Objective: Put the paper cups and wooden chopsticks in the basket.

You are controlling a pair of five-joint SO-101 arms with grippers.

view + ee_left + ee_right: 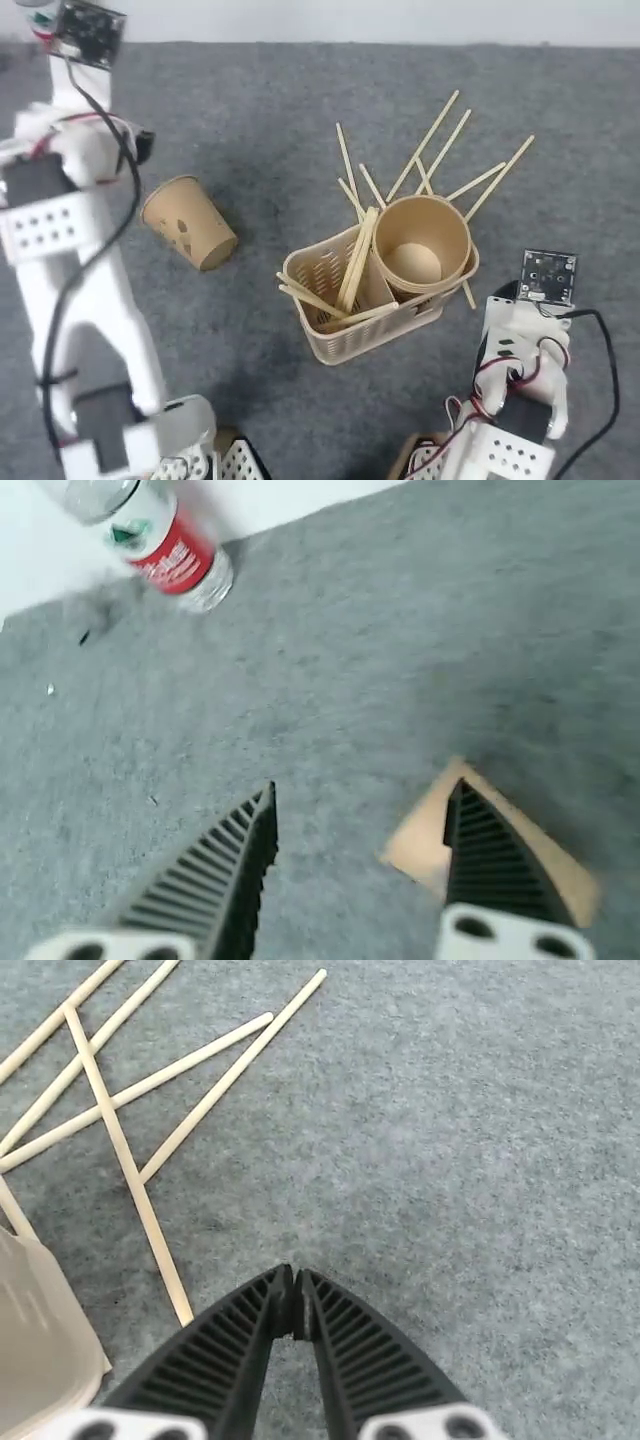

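I'm moving the left fingers (225, 870), spread wide, toward the tipped cup (188, 222) left of the basket (360, 340); right fingers (240, 1345) pressed together, empty. Next, I'm thinking: drop and pinch its rim.

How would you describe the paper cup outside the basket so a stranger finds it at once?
Start at the pale basket in the middle of the grey mat. Toward the left arm, a brown paper cup lies alone. Unlike the other cup, upright in the basket, it is tipped on its side.
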